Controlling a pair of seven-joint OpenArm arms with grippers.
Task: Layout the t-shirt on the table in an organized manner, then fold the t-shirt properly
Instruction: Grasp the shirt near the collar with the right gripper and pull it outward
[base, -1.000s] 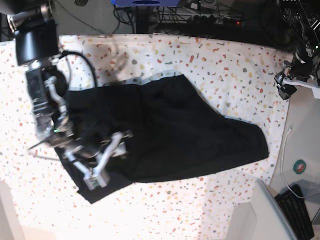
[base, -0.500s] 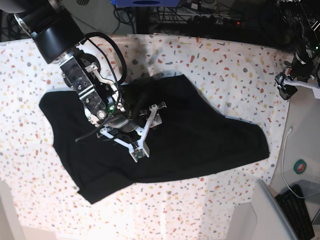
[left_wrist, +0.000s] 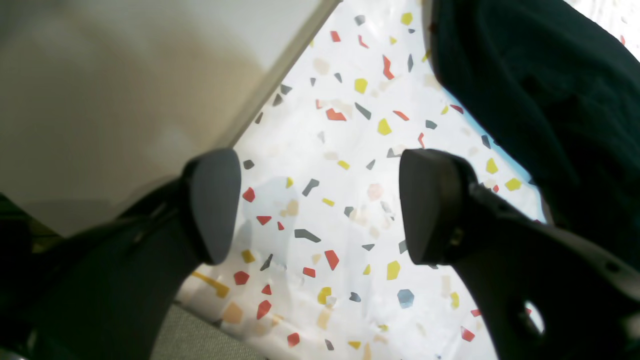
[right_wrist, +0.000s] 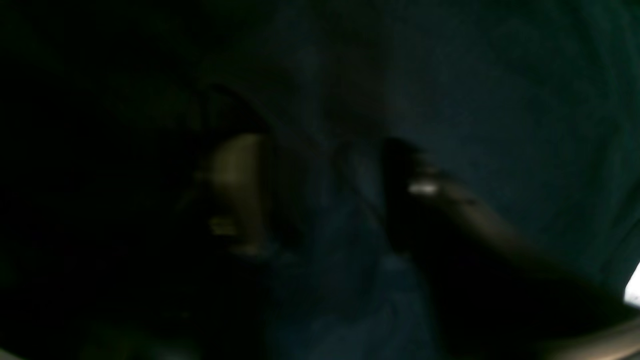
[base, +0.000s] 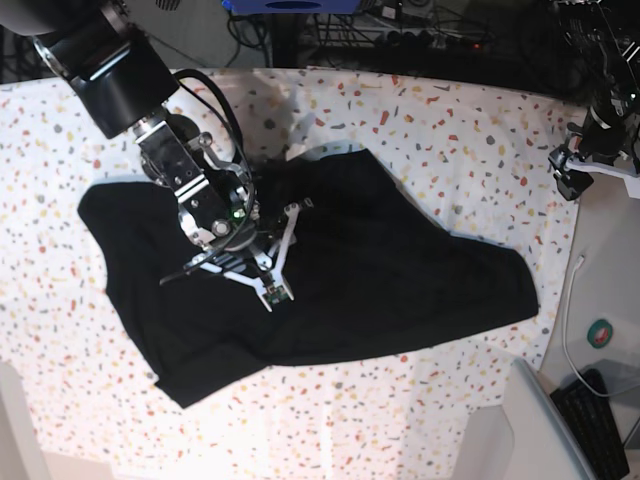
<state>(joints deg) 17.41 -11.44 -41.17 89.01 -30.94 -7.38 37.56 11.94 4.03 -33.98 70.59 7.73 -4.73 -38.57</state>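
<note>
The black t-shirt (base: 400, 270) lies spread across the speckled table (base: 450, 120), with its left part reaching far left. My right gripper (base: 283, 253) presses down on the shirt's middle. The right wrist view is very dark: two fingers (right_wrist: 235, 190) stand partly apart, and a ridge of the t-shirt (right_wrist: 330, 210) fills the gap. Whether it is pinched cannot be made out. My left gripper (left_wrist: 320, 205) hangs open and holds nothing, low over bare table (left_wrist: 350, 150) near its right edge, with the t-shirt (left_wrist: 550, 100) beside it. In the base view the left gripper (base: 573, 172) is at the far right.
A keyboard (base: 595, 420), a grey box (base: 525, 430), a white cable (base: 570, 300) and a round green thing (base: 601, 333) lie beyond the table's right edge. Cables and racks (base: 400, 30) run behind the far edge. A beige surface (left_wrist: 100, 75) borders the table beside my left gripper.
My right arm moved from the shirt's lower left edge to its middle, leaving the left part spread out leftward. Its fingers have drawn closer together. The left arm has not moved.
</note>
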